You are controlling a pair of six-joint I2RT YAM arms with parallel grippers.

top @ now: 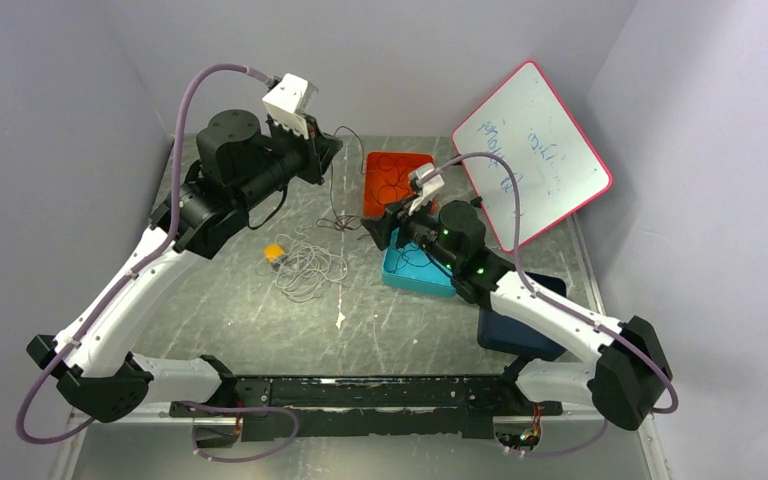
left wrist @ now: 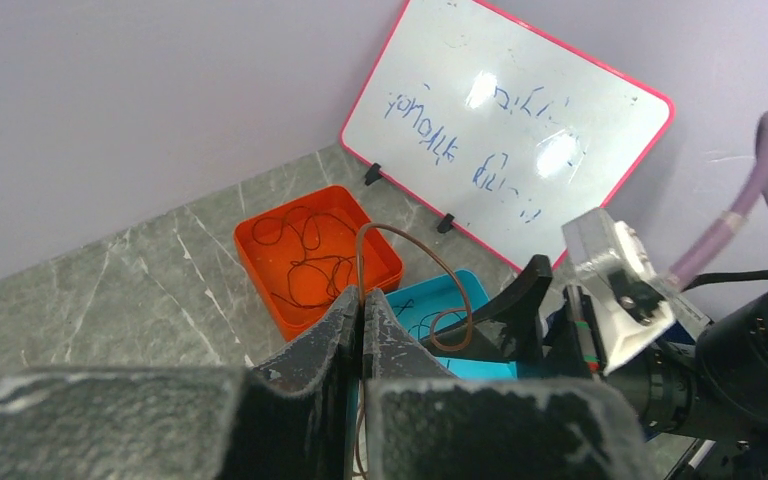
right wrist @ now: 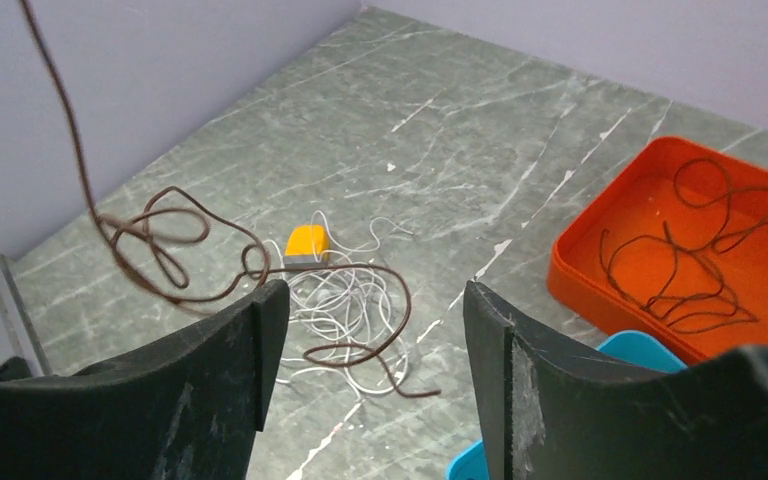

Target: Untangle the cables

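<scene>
left gripper [left wrist: 362, 308] clenched on the brown cable [left wrist: 358, 262], holding one end high; the rest hangs in a tangle clear of the white cables [right wrist: 345, 305]. right gripper [right wrist: 370, 330] gapes empty. step: drawing brown free; next, right should grip the brown tangle.

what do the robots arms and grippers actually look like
The left arm and right arm both have white link shells between bulky black joints. A thick purple hose runs along each. A white camera housing sits on each wrist. Small green lights glow on the right arm. The left gripper and right gripper have black tapered fingers with whitish scuffs.
</scene>
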